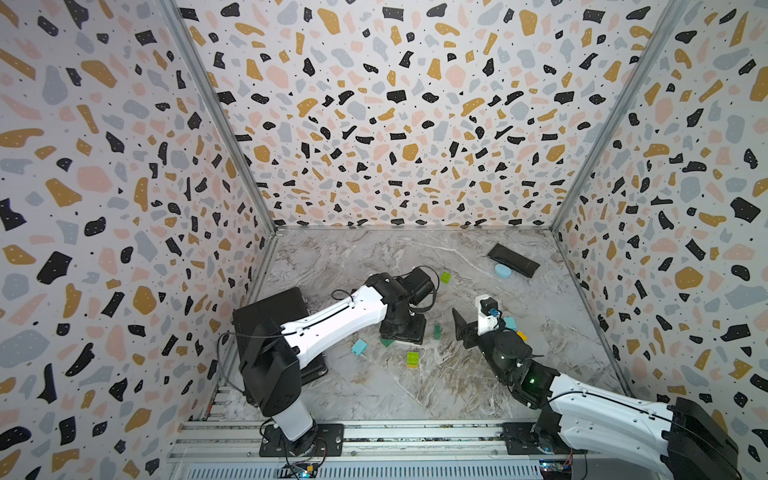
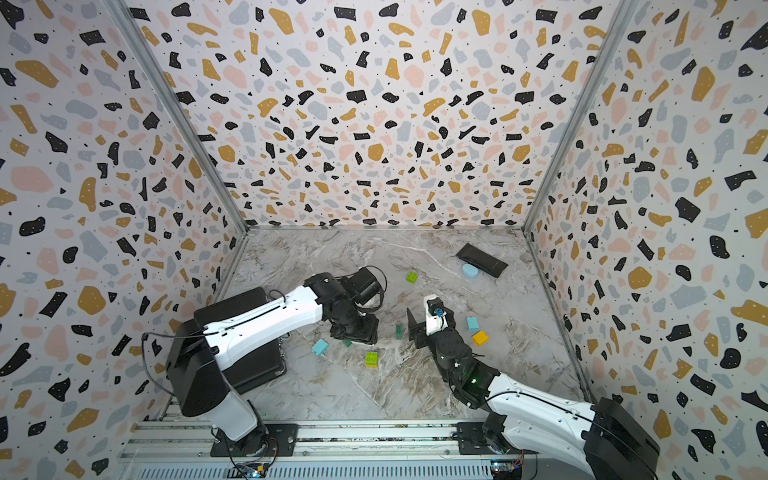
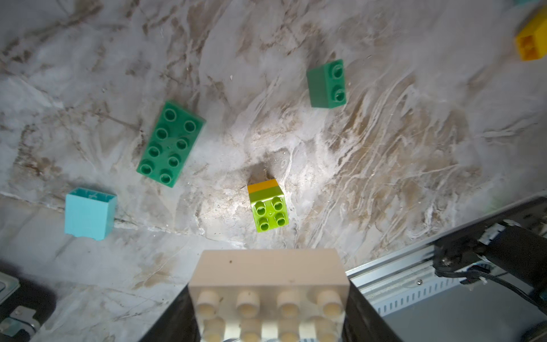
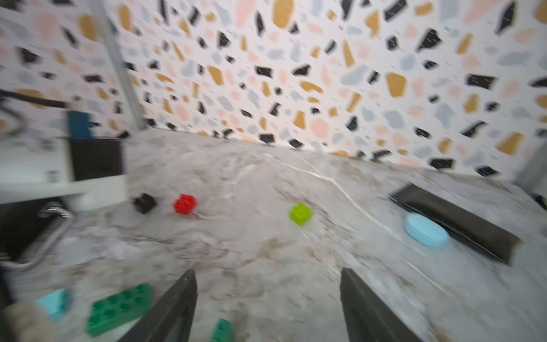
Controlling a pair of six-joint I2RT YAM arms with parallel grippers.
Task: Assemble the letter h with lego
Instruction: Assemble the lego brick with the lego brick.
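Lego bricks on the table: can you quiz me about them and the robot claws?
1. True or false: the left claw grips a white brick.
2. What colour is the layer right under the lime brick? A red, B yellow, C black.
3. Fill in: the right claw has its jaws ____, with nothing between them.
Key: 1 true; 2 B; 3 open.

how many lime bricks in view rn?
2. The far lime brick sits alone toward the rear; the stacked lime brick tops a yellow brick toward the front. More may be hidden.
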